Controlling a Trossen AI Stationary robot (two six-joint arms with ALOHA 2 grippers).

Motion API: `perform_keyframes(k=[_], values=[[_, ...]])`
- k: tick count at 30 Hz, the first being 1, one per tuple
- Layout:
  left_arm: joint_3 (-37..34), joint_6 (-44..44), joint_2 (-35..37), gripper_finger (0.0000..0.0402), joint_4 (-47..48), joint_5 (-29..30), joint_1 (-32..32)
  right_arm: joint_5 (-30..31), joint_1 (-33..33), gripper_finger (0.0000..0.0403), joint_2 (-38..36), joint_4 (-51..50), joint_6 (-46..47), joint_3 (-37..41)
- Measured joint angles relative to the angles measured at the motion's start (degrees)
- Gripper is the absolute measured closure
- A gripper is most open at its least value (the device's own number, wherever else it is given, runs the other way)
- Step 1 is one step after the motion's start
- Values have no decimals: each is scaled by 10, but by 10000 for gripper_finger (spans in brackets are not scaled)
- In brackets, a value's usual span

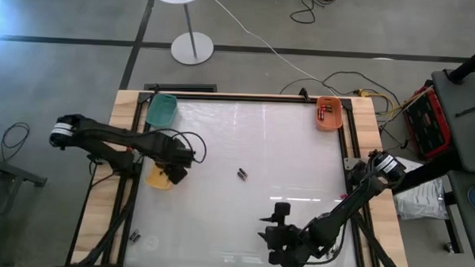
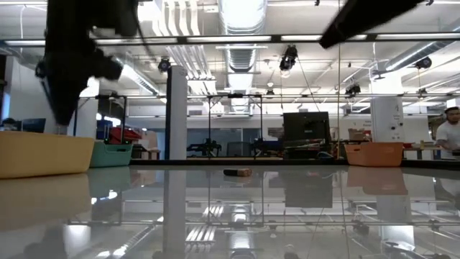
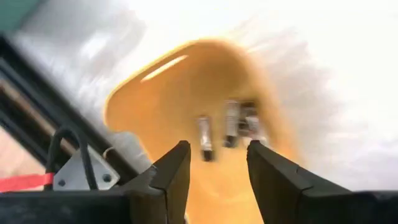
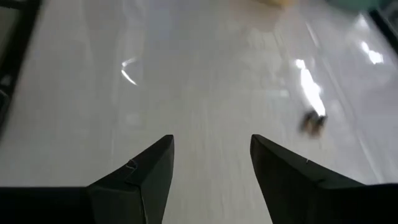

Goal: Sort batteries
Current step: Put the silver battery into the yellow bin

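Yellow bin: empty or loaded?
Loaded. The left wrist view shows batteries lying inside the yellow bin, beyond the open left gripper.

Green bin (image 1: 161, 108), orange bin (image 1: 328, 114), yellow bin (image 1: 158, 177)

Left hand (image 1: 175, 168) over yellow bin (image 1: 158, 178)

Overhead camera looks straight down; low one, level (both see table (image 1: 245, 142)).
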State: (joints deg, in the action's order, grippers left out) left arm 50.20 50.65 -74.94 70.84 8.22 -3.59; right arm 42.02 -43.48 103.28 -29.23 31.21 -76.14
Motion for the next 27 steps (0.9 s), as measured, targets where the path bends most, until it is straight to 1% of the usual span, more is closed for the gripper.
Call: perform_keyframes(k=[1, 3, 4, 6, 7, 9, 10, 11, 13, 15, 17, 19, 21, 23, 25, 27], values=[[17, 4, 10, 262, -1, 4, -16, 0, 0, 197, 0, -24, 27, -2], [49, 9, 26, 262, -24, 38, -59, -12, -2, 197, 0, -74, 96, -7], [62, 7, 32, 263, -48, 70, -85, -26, -4, 198, -1, -99, 137, -8], [76, -19, 42, 265, -123, 158, -144, -63, -10, 202, -1, -147, 226, -8], [77, -54, 45, 266, -177, 208, -173, -84, -14, 204, -1, -162, 271, -6], [68, -160, 46, 269, -309, 285, -231, -124, -23, 210, -1, -177, 350, -1], [58, -226, 42, 270, -384, 309, -255, -145, -28, 213, -1, -182, 385, 0], [48, -296, 36, 271, -459, 320, -276, -169, -33, 217, -1, -185, 418, 0], [21, -433, 17, 273, -640, 319, -312, -233, -41, 224, -1, -189, 479, 0], [-12, -559, -8, 274, -812, 287, -335, -317, -51, 232, -1, -200, 550, -1], [-44, -664, -36, 274, -949, 223, -347, -393, -64, 240, -1, -227, 620, -1], [-74, -721, -61, 274, -1040, 157, -347, -448, -77, 249, -1, -257, 674, -1], [-92, -737, -78, 274, -1101, 117, -336, -510, -87, 258, -1, -291, 713, -1], [-102, -741, -87, 274, -1132, 104, -325, -570, -93, 267, -1, -306, 742, 4], [-105, -742, -91, 274, -1129, 104, -313, -595, -96, 276, -4, -307, 760, 12], [-106, -742, -90, 274, -1122, 103, -301, -599, -96, 285, -9, -305, 775, 17]])
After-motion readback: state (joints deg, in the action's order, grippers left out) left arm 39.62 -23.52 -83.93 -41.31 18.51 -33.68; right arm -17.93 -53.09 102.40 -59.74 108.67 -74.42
